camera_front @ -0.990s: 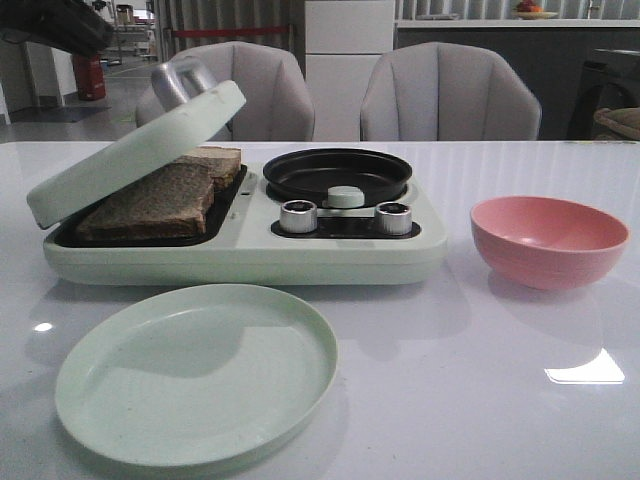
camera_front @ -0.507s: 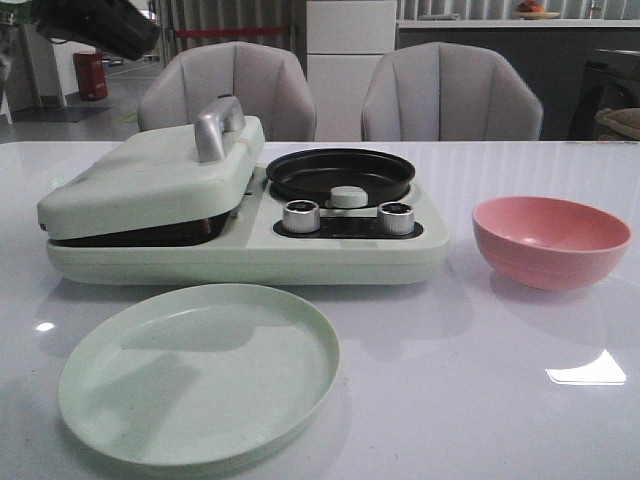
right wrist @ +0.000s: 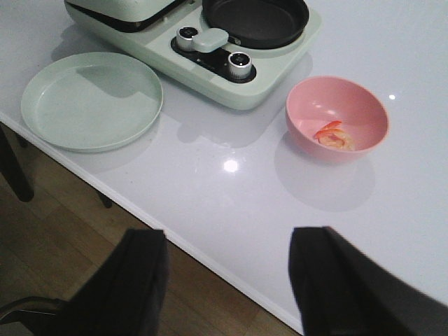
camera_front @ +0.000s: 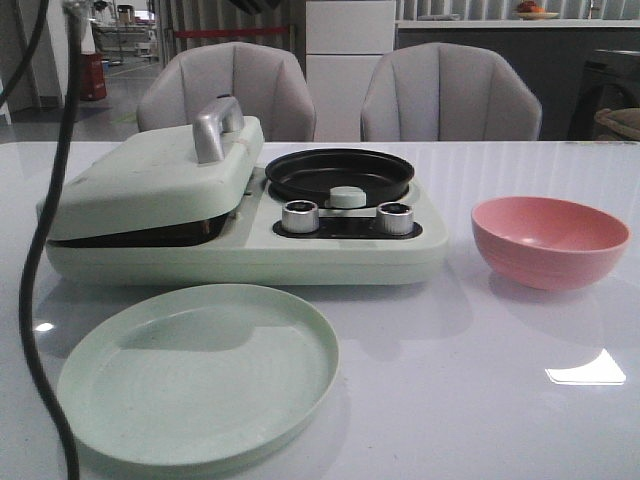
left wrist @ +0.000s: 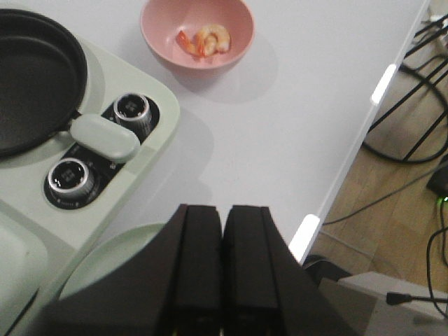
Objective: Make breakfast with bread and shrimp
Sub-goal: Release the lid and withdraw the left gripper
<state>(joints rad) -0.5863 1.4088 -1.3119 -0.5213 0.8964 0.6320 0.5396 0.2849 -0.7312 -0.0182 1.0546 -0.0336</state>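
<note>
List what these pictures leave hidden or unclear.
- Bread: hidden in every view by the lowered lid of the breakfast maker.
- Shrimp: unseen in the front view behind the pink bowl's wall; too small to count in the wrist views.
- Left gripper and right gripper: finger bases cut off by the picture edge.

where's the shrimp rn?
In the pink bowl on the table's right side, right of the breakfast maker; the shrimp shows in both wrist views, hidden by the rim in front view.
</note>
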